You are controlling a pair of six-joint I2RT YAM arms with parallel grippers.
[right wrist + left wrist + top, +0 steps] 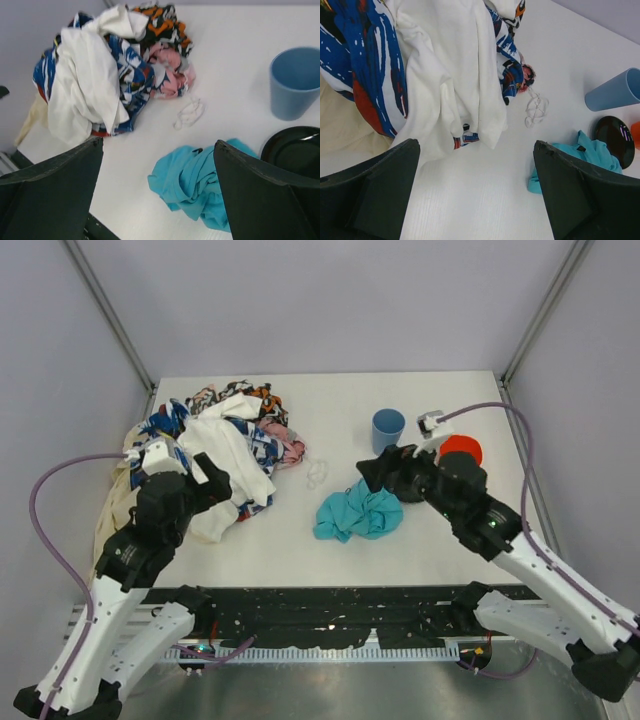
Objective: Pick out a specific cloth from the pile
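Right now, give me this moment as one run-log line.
cloth: crumpled on table, apart from pile | left gripper: open, empty, near pile | right gripper: open, empty, over cloth

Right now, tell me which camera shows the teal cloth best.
Top external: the teal cloth shows almost whole, lying apart from the pile. Right wrist shows it closer, but the right finger covers its right side. Left wrist shows only a strip beside the right finger.

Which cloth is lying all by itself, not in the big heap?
The plain teal cloth. It sits alone beside the black dish, while the white, blue-patterned and orange-black ones are bunched together in the pile.
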